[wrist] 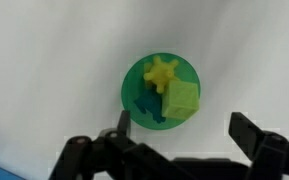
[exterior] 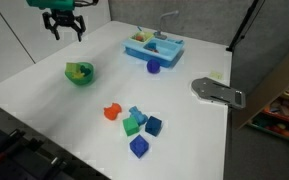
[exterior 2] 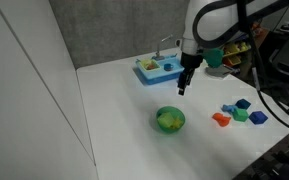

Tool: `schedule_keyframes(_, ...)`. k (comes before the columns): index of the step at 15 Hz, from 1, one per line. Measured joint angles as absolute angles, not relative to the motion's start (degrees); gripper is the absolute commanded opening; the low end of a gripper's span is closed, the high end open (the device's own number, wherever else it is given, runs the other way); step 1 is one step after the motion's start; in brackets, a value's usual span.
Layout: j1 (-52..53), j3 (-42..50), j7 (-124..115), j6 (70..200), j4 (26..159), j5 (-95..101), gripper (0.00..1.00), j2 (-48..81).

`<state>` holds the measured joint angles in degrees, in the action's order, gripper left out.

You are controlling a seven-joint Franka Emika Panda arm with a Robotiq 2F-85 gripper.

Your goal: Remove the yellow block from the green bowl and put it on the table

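The green bowl (wrist: 160, 90) sits on the white table (wrist: 54, 70); it also shows in both exterior views (exterior: 80, 73) (exterior 2: 170, 120). The yellow block (wrist: 181, 100), a yellow-green cube, lies inside the bowl at its right side, next to a yellow star-shaped toy (wrist: 162, 74). My gripper (wrist: 184, 135) is open and empty. It hovers well above the table, and the bowl lies between and just ahead of its fingers. In the exterior views the gripper (exterior: 63, 27) (exterior 2: 184, 85) hangs high beyond the bowl.
A light blue tray (exterior: 153, 46) with a small faucet stands at the back, a blue ball (exterior: 153, 67) in front of it. A cluster of orange, blue and green blocks (exterior: 136, 123) lies near the front. A grey tool (exterior: 217, 92) lies at the table's edge.
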<state>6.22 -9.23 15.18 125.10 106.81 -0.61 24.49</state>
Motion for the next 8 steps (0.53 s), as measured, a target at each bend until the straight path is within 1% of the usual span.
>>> schedule_keyframes(8,6.41,-11.46,16.90,136.10,114.08,-1.34,1.00,25.35)
